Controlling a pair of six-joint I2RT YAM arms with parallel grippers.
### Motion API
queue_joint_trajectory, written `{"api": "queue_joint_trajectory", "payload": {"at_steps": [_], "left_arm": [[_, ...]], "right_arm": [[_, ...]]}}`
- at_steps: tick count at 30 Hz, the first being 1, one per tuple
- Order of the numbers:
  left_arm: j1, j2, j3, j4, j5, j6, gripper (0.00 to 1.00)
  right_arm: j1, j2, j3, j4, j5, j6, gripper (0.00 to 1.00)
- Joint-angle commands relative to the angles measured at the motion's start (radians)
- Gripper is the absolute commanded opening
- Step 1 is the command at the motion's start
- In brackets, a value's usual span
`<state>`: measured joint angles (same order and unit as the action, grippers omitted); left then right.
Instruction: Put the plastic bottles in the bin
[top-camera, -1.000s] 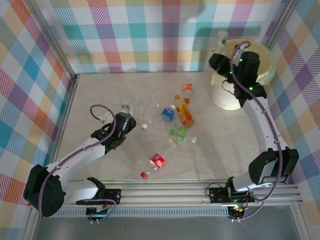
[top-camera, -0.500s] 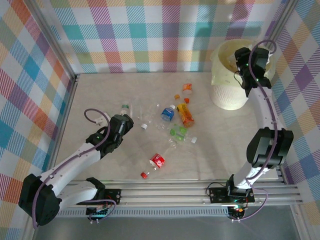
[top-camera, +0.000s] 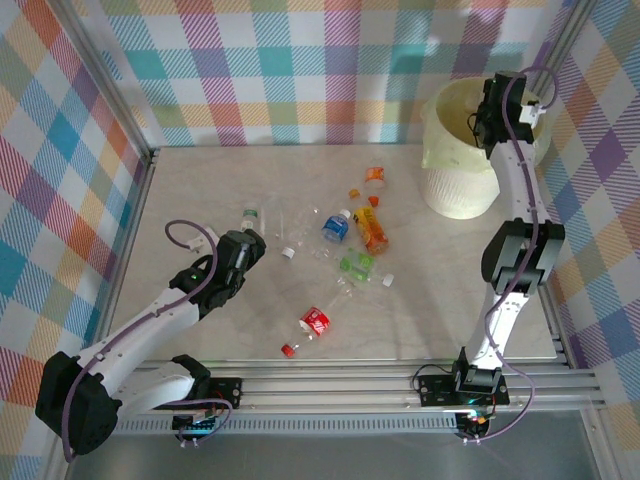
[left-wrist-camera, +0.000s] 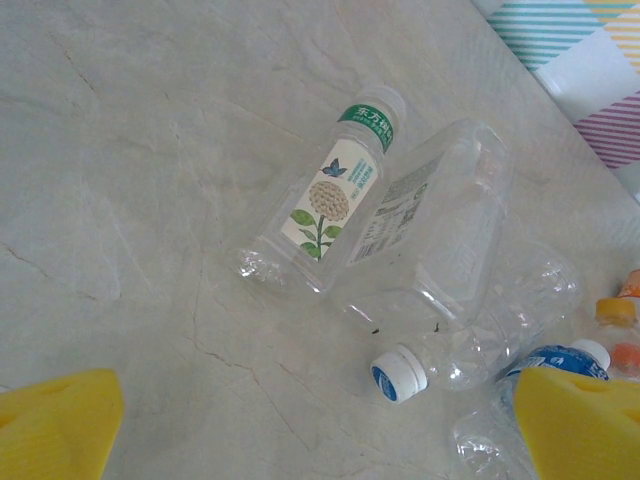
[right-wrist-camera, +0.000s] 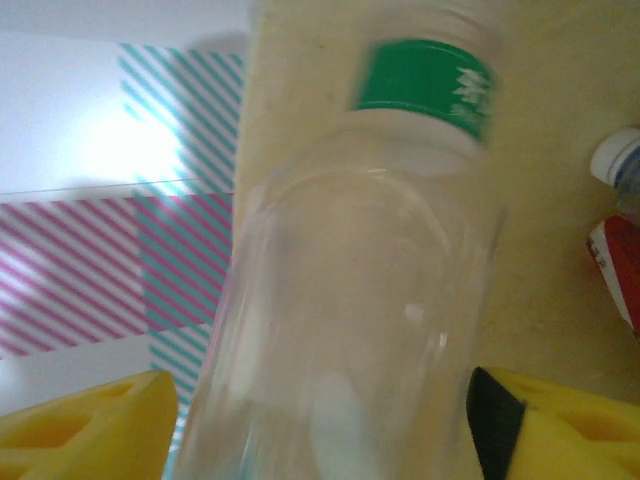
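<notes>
R gripper (right-wrist-camera: 320, 430) over bin (top-camera: 455, 190) at 1 o'clock, green-banded bottle (right-wrist-camera: 350, 280) btwn fingers; gripped or freed, can't tell (blurry). Opening above the mouth. L gripper (left-wrist-camera: 320, 425) gaping, empty, 9 o'clock.

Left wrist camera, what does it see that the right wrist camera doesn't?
The left wrist camera looks down at the table: a flower-label bottle lies beside a squashed clear bottle, a blue-capped bottle nearby, and the left gripper's fingers are wide apart. The right wrist camera looks into the bin: a green-banded clear bottle sits close up between the right gripper's fingers, a red-labelled bottle beside it. Both show yellow fingers, clear bottles and striped wall.
</notes>
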<state>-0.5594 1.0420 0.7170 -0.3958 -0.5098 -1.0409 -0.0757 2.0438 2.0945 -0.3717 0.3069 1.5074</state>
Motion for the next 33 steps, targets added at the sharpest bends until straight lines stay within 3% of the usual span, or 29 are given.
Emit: {"api": "queue_joint_trajectory", "payload": {"at_steps": [1, 6, 14, 20, 25, 29, 33], "left_arm": [[0.013, -0.020, -0.019, -0.034, -0.010, -0.017, 1.00], [0.013, -0.016, -0.021, -0.028, -0.009, -0.015, 1.00], [0.026, 0.070, 0.061, -0.027, 0.001, 0.090, 1.00], [0.120, 0.208, 0.197, -0.075, 0.080, 0.243, 1.00], [0.223, 0.330, 0.295, -0.108, 0.243, 0.425, 1.00], [0.261, 0.404, 0.341, -0.130, 0.327, 0.592, 0.98], [0.307, 0.459, 0.366, -0.149, 0.381, 0.677, 0.94]], "right_arm": [[-0.001, 0.019, 0.108, -0.086, 0.015, 0.052, 0.82], [0.000, 0.035, 0.205, -0.149, 0.000, -0.023, 0.90], [0.004, -0.150, 0.018, -0.009, -0.124, -0.295, 0.99], [0.010, -0.367, -0.241, 0.128, -0.352, -0.662, 1.00], [0.009, -0.548, -0.476, 0.215, -0.539, -0.913, 1.00], [0.010, -0.662, -0.630, 0.237, -0.769, -1.009, 1.00], [0.026, -0.727, -0.754, 0.257, -0.968, -1.030, 1.00]]}}
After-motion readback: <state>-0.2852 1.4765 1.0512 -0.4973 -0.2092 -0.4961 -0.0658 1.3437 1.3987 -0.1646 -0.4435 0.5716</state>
